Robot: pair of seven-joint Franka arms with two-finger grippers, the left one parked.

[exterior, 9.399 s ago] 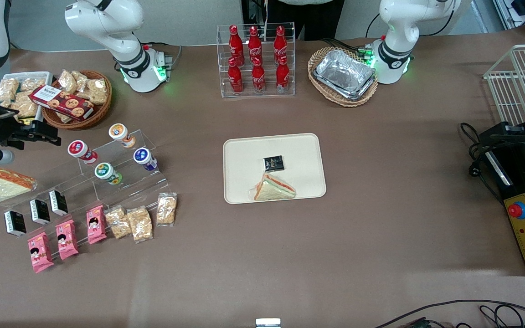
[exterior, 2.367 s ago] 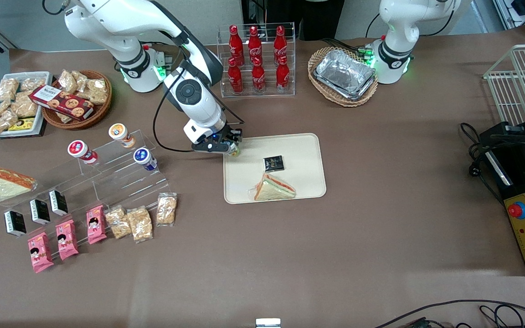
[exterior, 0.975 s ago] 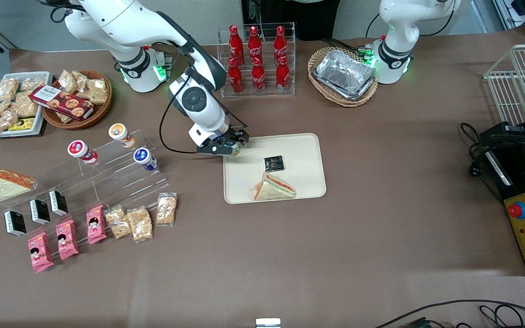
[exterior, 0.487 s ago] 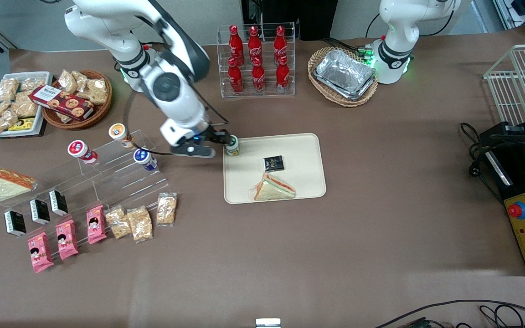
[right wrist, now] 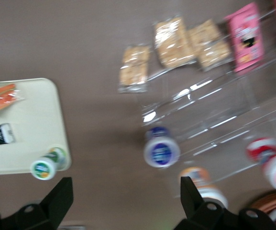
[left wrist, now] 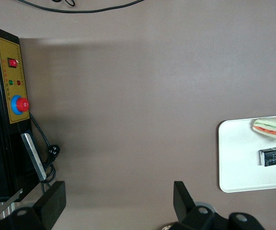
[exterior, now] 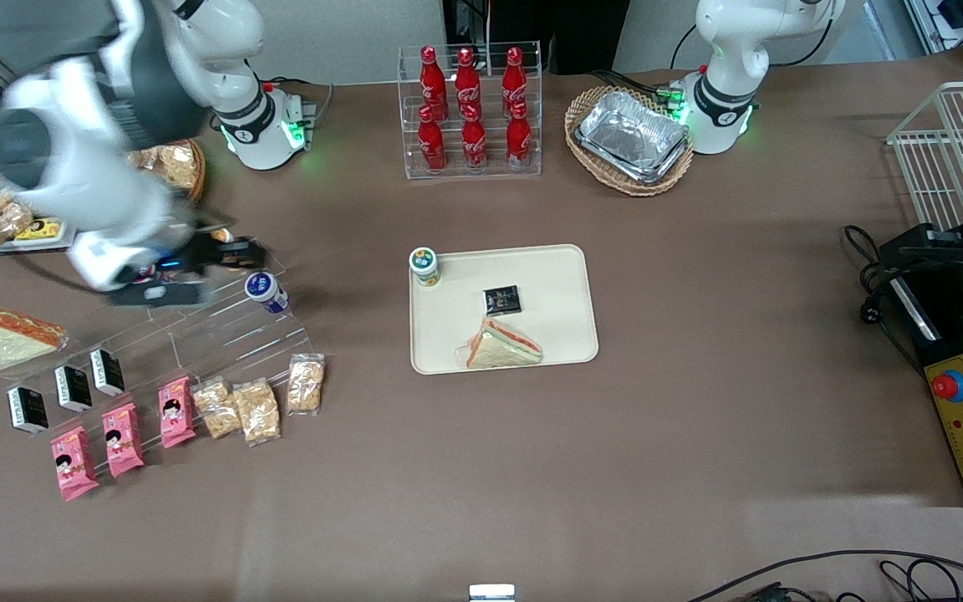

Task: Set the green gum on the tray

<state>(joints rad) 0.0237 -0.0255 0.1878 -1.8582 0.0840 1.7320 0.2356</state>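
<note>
The green gum (exterior: 425,265) stands upright on the beige tray (exterior: 557,276), at the tray's corner nearest the working arm's base. It also shows in the right wrist view (right wrist: 46,166) on the tray's (right wrist: 27,129) corner. My gripper (exterior: 231,255) is open and empty, well away from the tray, above the clear acrylic step stand (exterior: 222,326) toward the working arm's end of the table. Its fingers (right wrist: 59,199) stand wide apart with nothing between them.
On the tray lie a wrapped sandwich (exterior: 502,344) and a small black packet (exterior: 501,298). A blue-lidded canister (exterior: 265,290) sits on the stand beside my gripper. Pink and snack packets (exterior: 256,410) lie nearer the camera. A cola bottle rack (exterior: 469,109) and a foil-tray basket (exterior: 629,138) stand farther back.
My gripper has let go of the green gum on the tray's corner and swung away fast toward the working arm's end of the table, over the acrylic stand.
</note>
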